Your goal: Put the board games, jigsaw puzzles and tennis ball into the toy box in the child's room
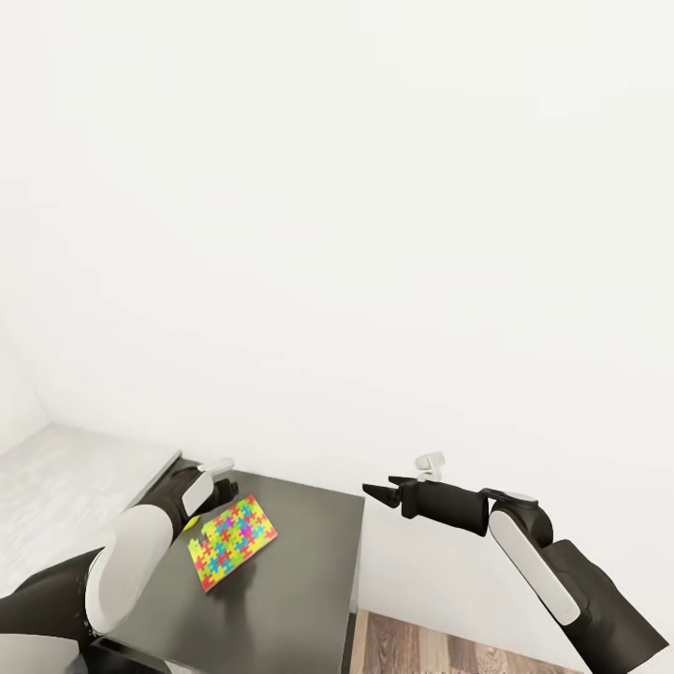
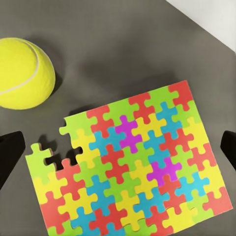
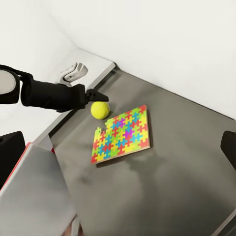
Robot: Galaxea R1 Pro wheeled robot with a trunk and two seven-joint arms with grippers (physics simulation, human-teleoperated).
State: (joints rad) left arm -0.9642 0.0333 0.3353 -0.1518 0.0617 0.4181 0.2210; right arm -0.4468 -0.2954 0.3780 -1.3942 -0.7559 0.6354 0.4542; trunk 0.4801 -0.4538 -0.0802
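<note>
My left gripper (image 3: pixel 101 94) hangs open and empty just above the jigsaw puzzle; right gripper (image 1: pixel 374 491) is off the table's (image 1: pixel 300 580) right edge, can't tell its opening. Jigsaw puzzle (image 1: pixel 231 542) lies beside the ball, so I'd say both are yet to be boxed.

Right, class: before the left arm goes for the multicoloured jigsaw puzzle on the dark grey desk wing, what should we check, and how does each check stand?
1. Left gripper open: ok, its fingers stand wide either side of the multicoloured jigsaw puzzle.
2. Puzzle flat on the dark grey table wing: ok.
3. Small yellow-green tennis ball apart from the puzzle: ok, though close to its notched corner.
4. Right gripper out of the way: ok, open, off the table's edge.
5. Path to the toy box: cannot tell.
</note>
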